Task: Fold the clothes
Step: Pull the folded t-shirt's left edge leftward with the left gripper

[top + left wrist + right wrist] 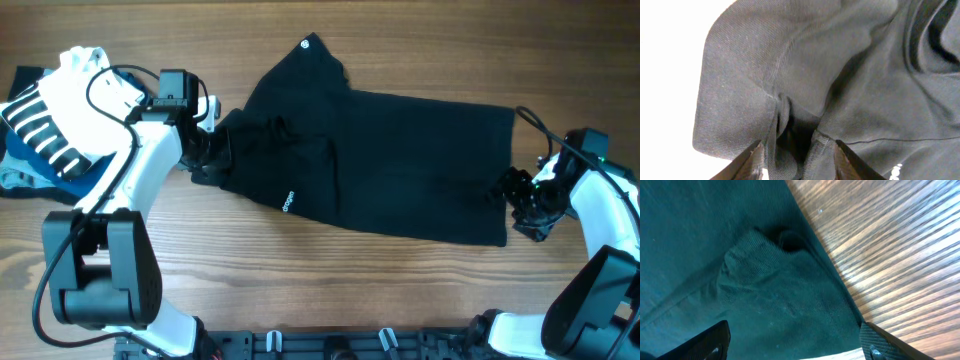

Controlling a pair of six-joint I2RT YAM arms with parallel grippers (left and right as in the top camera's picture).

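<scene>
Shows the black T-shirt [400, 160] lying across the middle of the wooden counter [300, 270] in the overhead view, long side running left to right, rumpled and doubled over itself toward the left end, flatter toward the right. Bears small white lettering [288, 201] near the lower left edge and a small pale tag [306, 44] at the upper tip, top centre of the frame. Places the left claw [213, 140] at the shirt's bunched left end, down on the cloth. From the left wrist, partly spread: fingers [751, 162] apart, straddling a raised ridge of black fabric without squeezing it flat. Places the right claw [508, 192] at the shirt's right edge, right of frame. From the right wrist, spread wide: both fingers at the bottom corners, over the cloth's edge where it meets bare wood, a small puckered bump of fabric above them. Keeps a white striped garment [85, 90] on a navy garment [40, 130] in the upper left corner, apart from the shirt
</scene>
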